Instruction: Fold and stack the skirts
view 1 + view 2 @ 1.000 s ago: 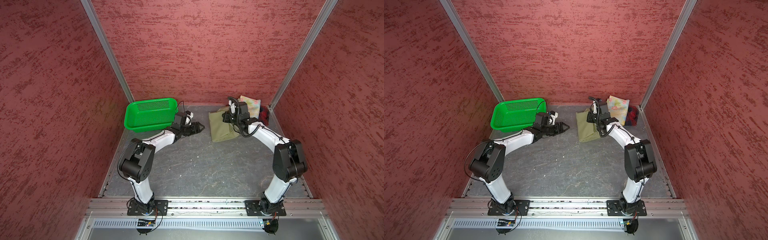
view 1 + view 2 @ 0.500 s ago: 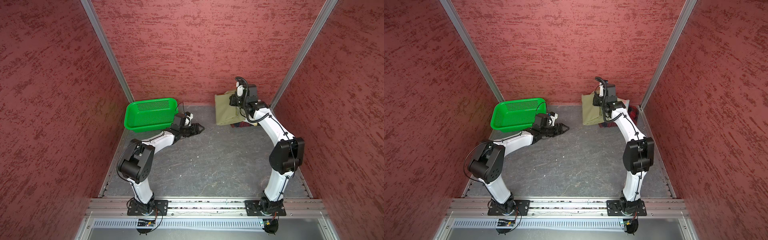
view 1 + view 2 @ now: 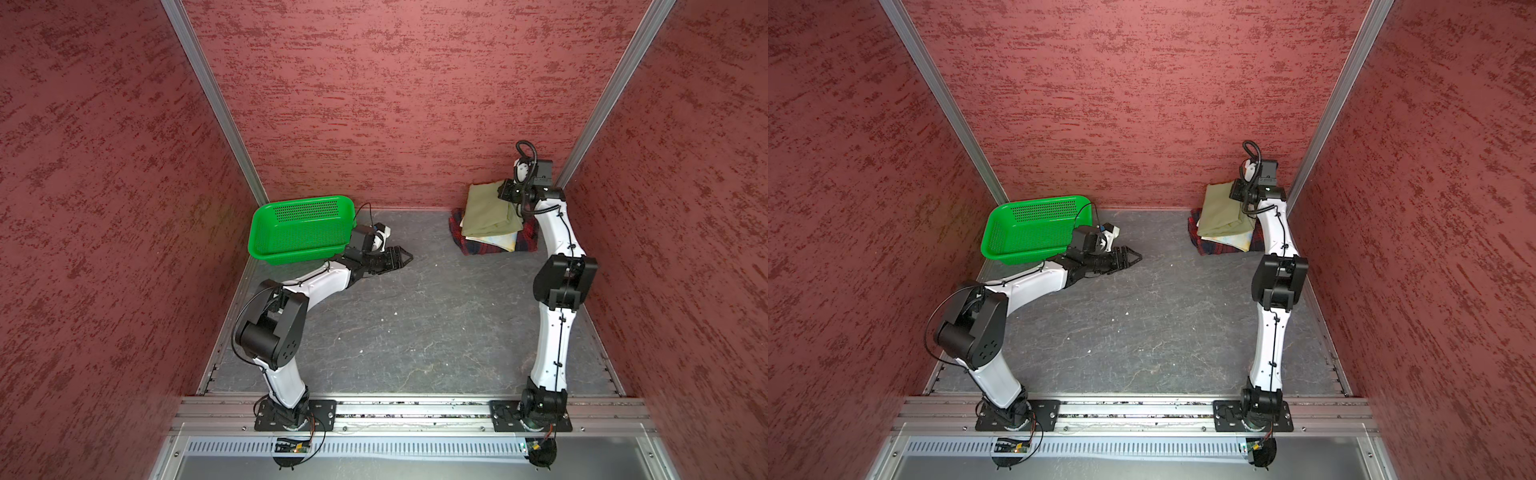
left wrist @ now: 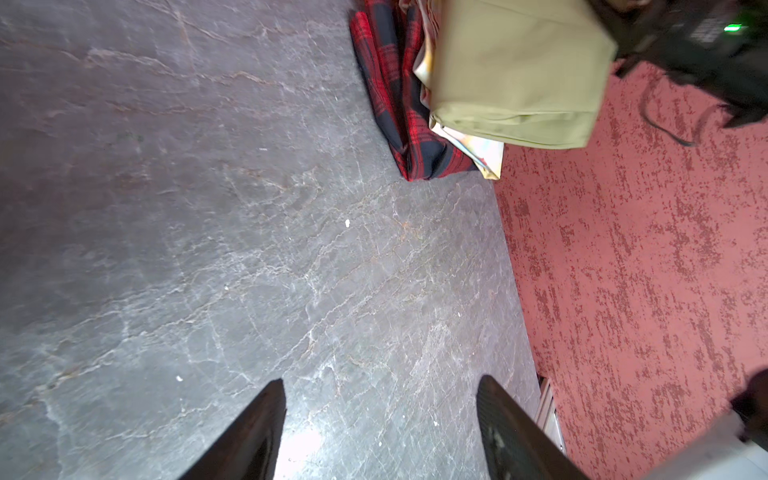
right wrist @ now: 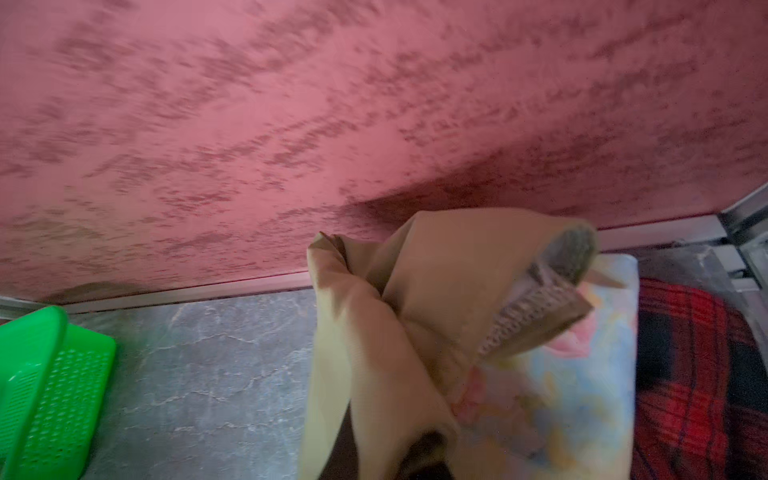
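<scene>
The heaviest risk, as a judgement, falls on the whole pile. The plaid skirt lies lowest on the counter, the floral skirt lies on it, and the olive skirt rests on top of both. One edge of the olive skirt is lifted clear above the plaid skirt. If the right arm draws away while clamped, the olive cloth would drag sideways and could pull the floral layer off the plaid skirt with it.

A smaller risk is a release from this height. The raised edge could flop open, undo the fold, or land askew and overhang the plaid skirt.

Smaller again, the bunched cloth seen in the right wrist view might cling to a finger pad when the jaws part.

The green basket stands well apart from the plaid skirt and looks unlikely to interfere.

The right arm rises steeply from its base and reaches over the plaid skirt, its wrist bent down toward the pile. The right end effector is closed on the raised edge of the olive skirt.

The left arm is folded low, its forearm stretched along the counter toward the plaid skirt but well apart from it. The left end effector has its jaws spread and holds nothing.
</scene>
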